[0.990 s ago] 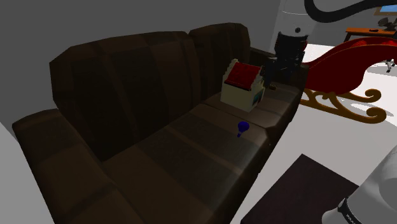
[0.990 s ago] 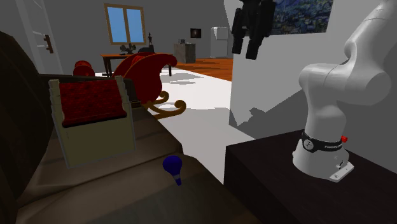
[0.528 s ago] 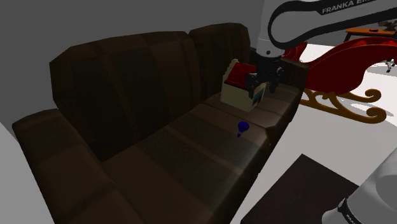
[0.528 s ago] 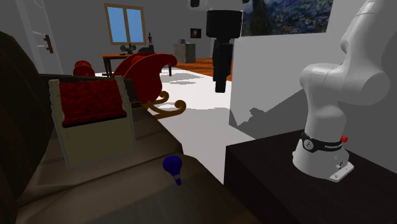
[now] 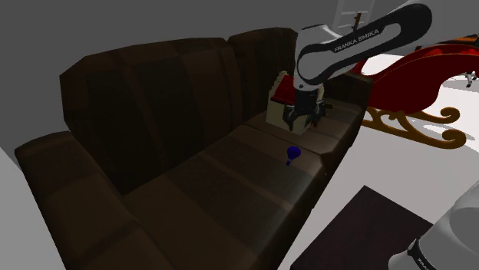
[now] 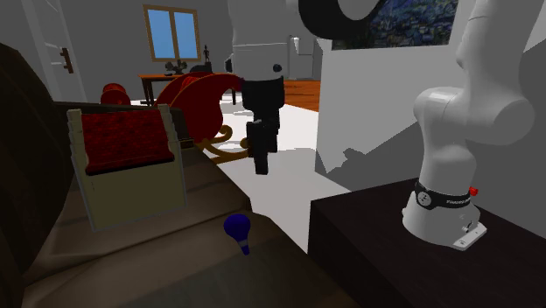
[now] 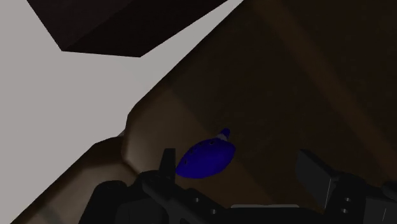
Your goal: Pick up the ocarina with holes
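On the dark sofa (image 5: 230,176), near the seat's front edge, the blue ocarina (image 5: 292,155) lies untouched. Our jaws, spread wide, have swung down above it, so we judge the descent comes next.

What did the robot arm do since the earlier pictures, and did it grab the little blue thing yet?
The arm swung in over the sofa and dropped toward the blue ocarina. Its fingers are open, with nothing held. The ocarina, the red-roofed toy house and the red sleigh stayed put.
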You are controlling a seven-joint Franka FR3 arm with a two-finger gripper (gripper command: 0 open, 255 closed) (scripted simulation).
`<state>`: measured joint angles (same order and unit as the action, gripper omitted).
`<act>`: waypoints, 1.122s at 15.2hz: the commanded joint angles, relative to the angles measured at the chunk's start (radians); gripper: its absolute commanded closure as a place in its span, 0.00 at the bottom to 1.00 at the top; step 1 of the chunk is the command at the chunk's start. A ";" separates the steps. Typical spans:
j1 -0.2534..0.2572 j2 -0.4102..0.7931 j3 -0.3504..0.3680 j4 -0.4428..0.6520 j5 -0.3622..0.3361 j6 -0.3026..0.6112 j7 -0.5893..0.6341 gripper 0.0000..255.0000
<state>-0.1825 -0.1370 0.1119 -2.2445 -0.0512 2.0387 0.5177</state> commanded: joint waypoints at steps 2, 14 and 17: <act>-0.013 0.110 -0.006 0.041 -0.004 0.038 0.058 0.00; -0.043 0.430 -0.047 0.168 -0.001 0.151 0.180 0.00; -0.042 0.458 -0.049 0.161 -0.004 0.185 0.183 0.00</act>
<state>-0.2245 0.3090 0.0639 -2.0833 -0.0539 2.2114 0.6999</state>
